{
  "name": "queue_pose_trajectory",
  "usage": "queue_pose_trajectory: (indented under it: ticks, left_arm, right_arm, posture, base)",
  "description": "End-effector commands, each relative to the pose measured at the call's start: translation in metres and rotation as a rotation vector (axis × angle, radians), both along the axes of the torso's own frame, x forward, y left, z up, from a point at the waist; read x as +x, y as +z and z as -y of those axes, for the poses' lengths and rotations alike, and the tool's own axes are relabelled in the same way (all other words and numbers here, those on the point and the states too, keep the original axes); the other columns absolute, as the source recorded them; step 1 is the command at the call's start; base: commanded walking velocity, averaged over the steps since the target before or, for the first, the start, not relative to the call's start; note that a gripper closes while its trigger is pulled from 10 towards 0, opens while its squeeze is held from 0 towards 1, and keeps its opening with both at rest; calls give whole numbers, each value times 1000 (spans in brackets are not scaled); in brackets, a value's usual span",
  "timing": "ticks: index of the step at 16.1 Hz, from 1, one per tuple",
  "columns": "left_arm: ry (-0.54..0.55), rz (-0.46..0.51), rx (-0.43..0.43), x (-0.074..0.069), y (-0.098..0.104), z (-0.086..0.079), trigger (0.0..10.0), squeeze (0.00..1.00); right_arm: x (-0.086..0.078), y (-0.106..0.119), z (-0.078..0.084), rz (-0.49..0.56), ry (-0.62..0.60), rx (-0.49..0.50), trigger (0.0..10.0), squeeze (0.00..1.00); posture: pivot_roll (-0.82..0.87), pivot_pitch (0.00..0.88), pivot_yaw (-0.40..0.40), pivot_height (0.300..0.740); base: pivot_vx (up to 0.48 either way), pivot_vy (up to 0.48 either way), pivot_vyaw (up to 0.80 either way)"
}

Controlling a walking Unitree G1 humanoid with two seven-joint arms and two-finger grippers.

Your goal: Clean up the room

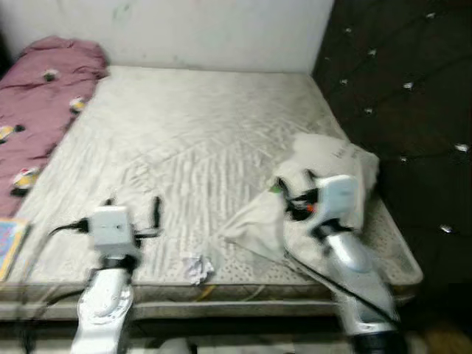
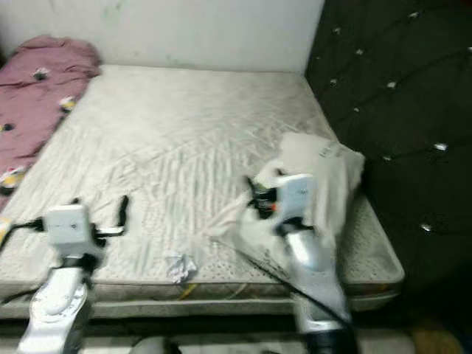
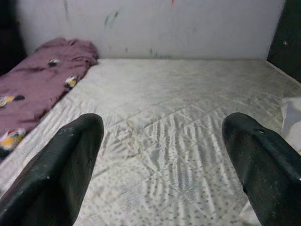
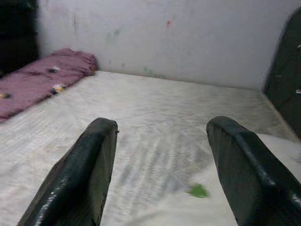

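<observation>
I stand at the foot of a bare white mattress (image 1: 199, 140) with both arms held out over its near edge. My left gripper (image 3: 164, 160) hovers above the near left part of the mattress, its two black fingers (image 3: 70, 165) spread wide with nothing between them. My right gripper (image 4: 164, 165) hangs over the near right part, fingers (image 4: 84, 169) likewise spread apart and empty, just above a rumpled white cloth (image 1: 332, 166) that lies heaped toward the right edge, beside the dark tufted headboard (image 1: 405, 110). A small green scrap (image 4: 198, 190) sits on the cloth's pale surface just ahead of my right fingers. Between my two arms, close to the front edge of the mattress, lies a small crumpled white wad (image 1: 198, 267) that looks like paper. Along the left side a maroon blanket (image 1: 40, 96) with little printed figures stretches up to the white wall (image 1: 184, 29). At the far left edge a colourful flat thing (image 1: 9, 243), perhaps a book, pokes into view on the mattress.
</observation>
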State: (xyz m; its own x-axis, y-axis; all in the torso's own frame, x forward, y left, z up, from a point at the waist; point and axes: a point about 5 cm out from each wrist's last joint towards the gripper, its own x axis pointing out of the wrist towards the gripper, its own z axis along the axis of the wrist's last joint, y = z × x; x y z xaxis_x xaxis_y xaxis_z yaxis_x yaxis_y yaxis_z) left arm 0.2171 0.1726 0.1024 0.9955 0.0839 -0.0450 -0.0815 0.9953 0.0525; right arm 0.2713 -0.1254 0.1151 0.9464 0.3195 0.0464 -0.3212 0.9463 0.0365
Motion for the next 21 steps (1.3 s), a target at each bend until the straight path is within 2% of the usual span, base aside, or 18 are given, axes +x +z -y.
queue_pose_trajectory:
  ticks: [1,4,7,8,12,13,15,17,21]
  left_arm:
    - [-29,5,-24,2,2,9,10000,0]
    - [-8,5,-25,1,2,6,10000,0]
    - [65,5,-40,0,0,-6,10000,0]
    - [94,10,-31,1,0,-10,10000,0]
    - [64,7,-48,2,1,-5,10000,0]
    - [74,-2,21,2,3,-4,10000,0]
    - [15,21,-4,3,3,-2,10000,0]
    - [84,-3,-40,1,-1,-10,10000,0]
    - [91,0,-44,1,-1,-10,10000,0]
  right_arm:
    - [0,-2,12,-12,-44,-15,10000,0]
    - [1,-4,12,-24,-53,-23,10000,0]
    - [2,-5,11,-24,-43,-35,10000,0]
    - [2,-5,10,-19,-40,-46,10000,0]
    - [3,-7,12,-28,-82,-65,10000,0]
    - [4,-10,14,-43,-110,-70,10000,0]
    - [6,-12,18,-70,-144,-27,10000,0]
    - [7,-12,21,-75,-165,-15,10000,0]
    - [7,-11,21,-69,-181,-19,10000,0]
  posture:
    - [17,5,-45,740]
    - [15,3,-44,740]
    - [21,0,-44,740]
    - [22,0,-44,740]
    - [22,0,-40,740]
    - [23,0,-39,740]
    - [25,0,-39,740]
    - [22,3,-38,740]
    - [18,8,-34,740]
  base:
    - [0,480,0]
    - [0,480,0]
    - [0,480,0]
    - [0,0,0]
    - [0,0,550]
    - [0,0,0]
    - [0,0,0]
    - [0,0,0]
    - [0,0,0]
